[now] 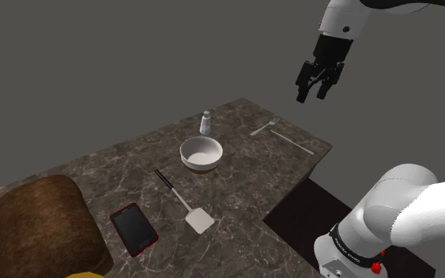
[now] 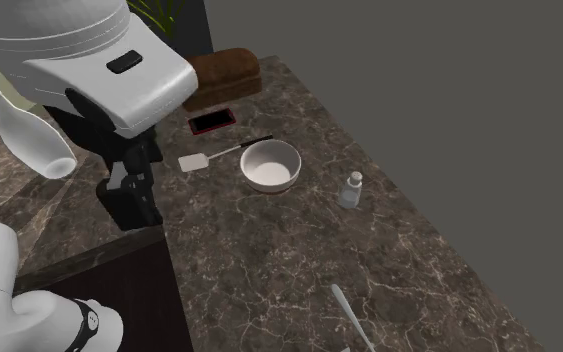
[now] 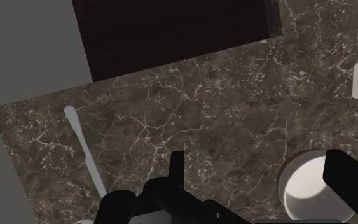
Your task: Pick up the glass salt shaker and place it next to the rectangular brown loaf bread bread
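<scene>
White bowl (image 1: pixel 201 167), spatula (image 1: pixel 198 219) and red phone (image 1: pixel 133 228) lie between salt shaker (image 1: pixel 205 123) and brown loaf (image 1: pixel 47 225); fingers (image 1: pixel 302 91) hover open, empty.

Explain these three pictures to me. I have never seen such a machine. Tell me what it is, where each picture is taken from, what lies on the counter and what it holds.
It is a white robot arm ending in a black two-fingered pincer. The shoulder view looks down from beside the arm's stand. The second exterior view looks from another side of the counter. The wrist view comes from a camera on the hand itself, so the two black fingers poke into it.

On the dark veined counter lie a brown loaf, a red phone, a spatula, a white bowl, a small clear salt shaker standing upright, and a fork.

The pincer hangs open in the air above the counter and holds nothing. The bowl sits between the shaker and the loaf.
</scene>
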Motion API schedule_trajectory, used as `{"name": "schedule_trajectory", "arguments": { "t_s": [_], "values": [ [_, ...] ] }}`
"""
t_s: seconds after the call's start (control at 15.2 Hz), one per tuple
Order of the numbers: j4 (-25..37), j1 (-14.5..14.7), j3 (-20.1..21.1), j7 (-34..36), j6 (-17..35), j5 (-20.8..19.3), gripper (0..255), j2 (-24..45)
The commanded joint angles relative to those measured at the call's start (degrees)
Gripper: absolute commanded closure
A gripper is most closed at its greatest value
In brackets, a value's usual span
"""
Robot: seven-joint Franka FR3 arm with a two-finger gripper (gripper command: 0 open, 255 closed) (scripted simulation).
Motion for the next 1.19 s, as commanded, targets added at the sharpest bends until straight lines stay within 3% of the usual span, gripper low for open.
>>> {"name": "schedule_trajectory", "arguments": {
  "t_s": [0.0,0.59,1.12],
  "values": [
    [0.0,0.0,0.0,0.0,0.0,0.0,0,0.0],
    [-4.24,1.64,-1.15,-4.58,19.88,0.93,0,11.28],
    [-1.96,3.48,-2.0,-9.25,35.44,3.17,0,25.34]
  ]
}}
